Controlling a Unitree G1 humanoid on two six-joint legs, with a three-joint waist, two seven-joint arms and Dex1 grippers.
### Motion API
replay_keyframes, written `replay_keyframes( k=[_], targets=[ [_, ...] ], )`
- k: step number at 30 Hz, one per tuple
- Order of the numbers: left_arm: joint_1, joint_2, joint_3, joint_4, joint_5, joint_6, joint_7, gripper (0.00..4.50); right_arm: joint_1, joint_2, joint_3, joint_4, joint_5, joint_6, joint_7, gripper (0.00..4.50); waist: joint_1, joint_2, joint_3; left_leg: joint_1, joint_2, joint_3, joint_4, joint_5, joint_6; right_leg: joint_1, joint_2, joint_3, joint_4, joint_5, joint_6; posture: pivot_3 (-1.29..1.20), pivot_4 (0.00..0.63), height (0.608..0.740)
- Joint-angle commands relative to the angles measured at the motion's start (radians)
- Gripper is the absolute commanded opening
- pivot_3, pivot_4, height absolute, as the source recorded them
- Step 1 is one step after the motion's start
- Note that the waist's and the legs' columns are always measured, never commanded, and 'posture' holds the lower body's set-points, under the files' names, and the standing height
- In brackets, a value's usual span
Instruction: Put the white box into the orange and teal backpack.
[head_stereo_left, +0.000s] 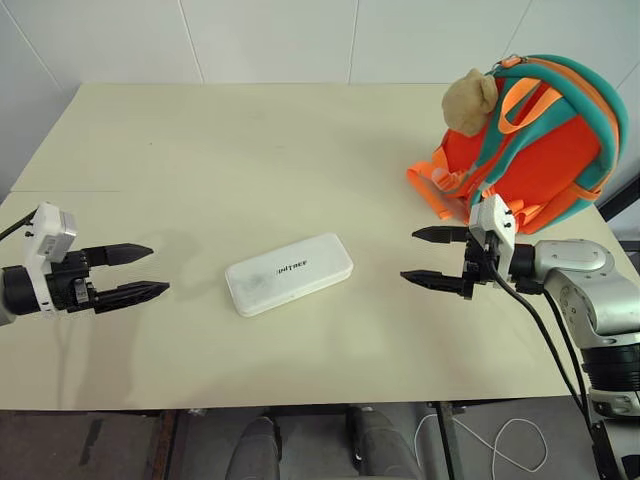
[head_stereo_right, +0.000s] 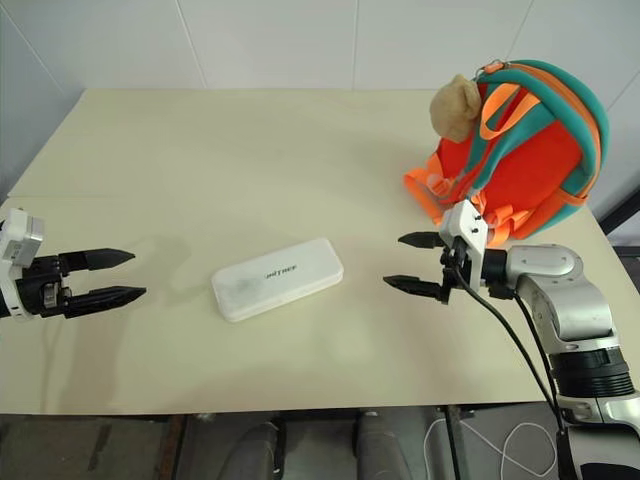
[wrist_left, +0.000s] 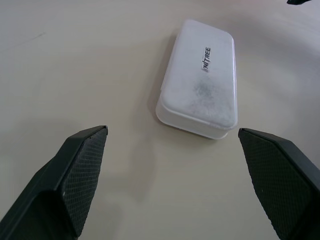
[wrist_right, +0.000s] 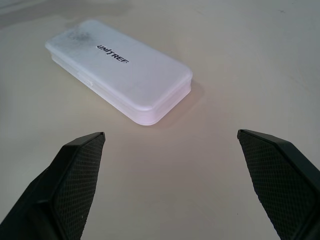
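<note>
My two head eyes look forward and down from above over the bench (head_stereo_left: 200, 150), side by side, sharing nearly the same scene. My left wrist camera looks along my left gripper (wrist_left: 170, 165), low and close over the bench, toward the white box (wrist_left: 200, 85). My right wrist camera faces that box from its opposite end.

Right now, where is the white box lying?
The white box lies flat on the table, midway between the left claw and right claw, with the backpack behind the right one.
</note>
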Motion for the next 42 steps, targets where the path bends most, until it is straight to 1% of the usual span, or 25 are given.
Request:
replay_keyframes(
  k=[1, 3, 7, 10, 13, 16, 17, 18, 21, 23, 24, 26, 28, 30, 31, 37, 39, 42],
  targets=[
    [0.000, 0.005, 0.028, -0.027, 0.000, -0.002, 0.015, 4.48, -0.003, 0.018, -0.029, -0.039, 0.018, -0.017, -0.015, 4.50, -0.001, 0.000, 0.000, 0.000, 0.000, 0.000, 0.000, 0.000, 0.000, 0.000, 0.000, 0.000, 0.000, 0.000, 0.000, 0.00, 0.150, 0.740],
    [0.008, 0.000, 0.046, -0.038, -0.001, -0.004, 0.031, 4.48, 0.002, 0.034, -0.033, -0.039, 0.022, -0.016, -0.025, 4.50, -0.001, 0.000, 0.000, 0.000, 0.000, 0.000, 0.000, 0.000, 0.000, 0.000, 0.000, 0.000, 0.001, 0.000, 0.000, 0.00, 0.150, 0.740],
    [0.062, -0.015, 0.101, -0.112, -0.047, 0.049, 0.055, 4.48, -0.010, 0.069, -0.024, -0.010, 0.000, -0.041, -0.049, 4.50, -0.001, 0.000, 0.000, 0.000, 0.000, 0.000, 0.000, 0.000, 0.000, -0.001, 0.000, 0.000, 0.002, 0.000, 0.000, 0.00, 0.150, 0.740],
    [0.049, -0.004, 0.084, -0.098, -0.045, 0.060, 0.045, 4.48, -0.048, 0.097, 0.011, 0.006, -0.024, -0.035, -0.067, 4.50, -0.001, 0.000, 0.000, 0.000, 0.000, 0.000, 0.000, 0.000, 0.000, -0.001, 0.000, 0.000, 0.002, 0.000, 0.000, 0.00, 0.150, 0.740],
    [0.061, -0.019, 0.082, -0.132, -0.050, 0.076, 0.064, 4.48, -0.063, 0.122, 0.044, 0.015, -0.059, -0.033, -0.086, 4.50, -0.003, 0.000, 0.000, 0.000, 0.000, 0.000, 0.001, 0.001, -0.001, -0.001, 0.001, 0.000, 0.003, 0.000, 0.000, 0.00, 0.150, 0.740],
    [0.062, -0.020, 0.077, -0.111, -0.043, 0.074, 0.061, 4.48, -0.085, 0.154, 0.076, 0.032, -0.090, -0.033, -0.109, 4.50, -0.002, 0.000, 0.000, 0.000, 0.000, 0.000, 0.001, 0.001, -0.001, -0.002, 0.001, 0.000, 0.003, 0.000, 0.000, 0.00, 0.150, 0.740],
    [0.075, -0.026, 0.082, -0.118, -0.043, 0.077, 0.065, 4.10, -0.079, 0.160, 0.076, 0.037, -0.100, -0.049, -0.114, 4.31, -0.002, 0.000, 0.000, 0.000, 0.000, 0.000, 0.001, 0.001, -0.002, -0.002, 0.001, 0.000, 0.003, 0.000, 0.000, 0.00, 0.150, 0.740],
    [0.088, -0.028, 0.084, -0.131, -0.050, 0.094, 0.069, 3.91, -0.074, 0.164, 0.075, 0.044, -0.106, -0.056, -0.121, 4.07, -0.002, 0.000, 0.000, 0.000, 0.000, 0.000, 0.001, 0.001, -0.002, -0.002, 0.000, 0.001, 0.003, 0.000, 0.000, 0.00, 0.150, 0.740],
    [0.080, -0.024, 0.048, -0.129, -0.030, 0.116, 0.091, 3.01, -0.081, 0.174, 0.091, 0.084, -0.147, -0.093, -0.130, 3.22, -0.001, 0.000, 0.000, -0.001, 0.000, 0.000, 0.000, 0.001, -0.002, -0.003, 0.000, 0.001, 0.003, 0.000, 0.000, 0.00, 0.150, 0.740],
    [0.072, -0.021, 0.024, -0.116, -0.017, 0.116, 0.093, 2.38, -0.091, 0.193, 0.093, 0.105, -0.162, -0.123, -0.143, 2.54, -0.001, 0.000, 0.000, -0.001, 0.000, 0.000, 0.000, 0.001, -0.002, -0.003, 0.001, 0.001, 0.004, 0.000, 0.000, 0.00, 0.150, 0.740],
    [0.070, -0.019, 0.015, -0.117, -0.017, 0.124, 0.095, 2.11, -0.098, 0.200, 0.093, 0.117, -0.174, -0.133, -0.152, 2.27, -0.001, 0.000, 0.000, -0.001, 0.000, 0.000, 0.000, 0.001, -0.002, -0.003, 0.001, 0.001, 0.004, 0.000, 0.000, 0.00, 0.150, 0.740],
    [0.061, -0.016, -0.011, -0.117, -0.016, 0.160, 0.110, 1.40, -0.117, 0.213, 0.095, 0.159, -0.206, -0.169, -0.173, 1.52, -0.001, 0.000, 0.000, -0.001, 0.000, 0.000, 0.001, 0.002, -0.002, -0.003, 0.001, 0.001, 0.005, 0.000, 0.000, 0.00, 0.150, 0.740],
    [0.042, -0.026, -0.047, -0.127, -0.019, 0.194, 0.129, 0.85, -0.131, 0.225, 0.108, 0.204, -0.250, -0.206, -0.199, 0.90, -0.001, 0.000, 0.000, -0.001, 0.000, 0.000, 0.001, 0.002, -0.003, -0.003, 0.001, 0.001, 0.005, 0.000, 0.001, 0.00, 0.150, 0.740],
    [0.020, -0.035, -0.070, -0.134, -0.027, 0.232, 0.149, 0.19, -0.145, 0.240, 0.118, 0.236, -0.273, -0.230, -0.213, 0.18, -0.002, 0.000, 0.000, -0.001, 0.000, 0.000, 0.001, 0.002, -0.003, -0.003, 0.001, 0.001, 0.005, 0.000, 0.001, 0.00, 0.150, 0.740],
    [0.011, -0.041, -0.080, -0.134, -0.030, 0.251, 0.160, 0.03, -0.153, 0.251, 0.121, 0.249, -0.278, -0.240, -0.219, 0.03, -0.003, 0.000, 0.000, 0.000, 0.000, 0.000, 0.001, 0.002, -0.003, -0.003, 0.001, 0.001, 0.005, 0.000, 0.001, 0.00, 0.150, 0.740],
    [-0.032, -0.115, -0.135, -0.116, -0.033, 0.319, 0.220, 0.03, -0.201, 0.305, 0.143, 0.347, -0.341, -0.293, -0.266, 0.03, -0.003, 0.000, 0.000, -0.001, 0.000, 0.001, 0.001, 0.002, -0.003, -0.005, 0.001, 0.002, 0.008, 0.000, 0.001, 0.00, 0.150, 0.740],
    [-0.022, -0.133, -0.157, -0.119, -0.034, 0.336, 0.216, 0.03, -0.228, 0.320, 0.156, 0.406, -0.385, -0.303, -0.312, 0.03, -0.004, 0.000, 0.000, -0.001, 0.000, 0.001, 0.002, 0.003, -0.003, -0.005, 0.001, 0.002, 0.010, 0.000, 0.001, 0.00, 0.150, 0.740],
    [-0.022, -0.162, -0.167, -0.122, -0.035, 0.342, 0.223, 0.03, -0.244, 0.334, 0.161, 0.446, -0.405, -0.323, -0.327, 0.03, -0.004, 0.000, 0.000, 0.000, 0.000, 0.001, 0.003, 0.004, -0.004, -0.006, 0.002, 0.003, 0.013, 0.000, 0.001, 0.00, 0.150, 0.740]
  ],
)
